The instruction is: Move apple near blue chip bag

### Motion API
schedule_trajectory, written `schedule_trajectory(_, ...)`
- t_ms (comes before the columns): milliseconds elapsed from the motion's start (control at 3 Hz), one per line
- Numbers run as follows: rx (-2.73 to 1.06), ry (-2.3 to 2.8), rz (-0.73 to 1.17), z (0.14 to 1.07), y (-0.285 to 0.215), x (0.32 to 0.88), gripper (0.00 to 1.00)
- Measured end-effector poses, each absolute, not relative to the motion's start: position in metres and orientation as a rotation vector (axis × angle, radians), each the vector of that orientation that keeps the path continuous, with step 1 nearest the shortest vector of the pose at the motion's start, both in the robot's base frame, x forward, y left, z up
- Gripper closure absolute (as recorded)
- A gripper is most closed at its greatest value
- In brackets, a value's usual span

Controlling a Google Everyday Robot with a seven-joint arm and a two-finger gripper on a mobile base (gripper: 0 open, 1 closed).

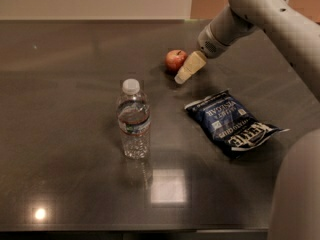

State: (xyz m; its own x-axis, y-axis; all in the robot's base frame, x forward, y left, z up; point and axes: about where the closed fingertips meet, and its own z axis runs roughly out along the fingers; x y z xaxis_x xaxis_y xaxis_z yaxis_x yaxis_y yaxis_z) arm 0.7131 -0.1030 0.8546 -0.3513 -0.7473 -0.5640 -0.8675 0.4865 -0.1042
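Note:
The small red apple (174,60) sits on the dark table (60,134) toward the back, left of middle-right. The dark blue chip bag (231,124) with white lettering lies flat to the front right of the apple, well apart from it. My gripper (187,70) hangs from the grey arm that reaches in from the upper right. It is low over the table, just right of the apple and very close to it, pointing down and to the left. Nothing shows in its hold.
A clear plastic water bottle (134,120) with a white cap stands upright left of the bag and in front of the apple. The arm's grey body (297,194) fills the lower right corner. A pale wall runs behind the table's far edge.

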Motion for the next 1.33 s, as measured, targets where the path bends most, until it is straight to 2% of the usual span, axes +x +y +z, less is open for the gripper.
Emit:
schedule_trajectory(1000,-1.307,2.154,0.333,0.851,-0.077,0.732,0.00)
schedule_trajectory(1333,-1.314,2.151,0.355,0.849,-0.072,0.732,0.18)
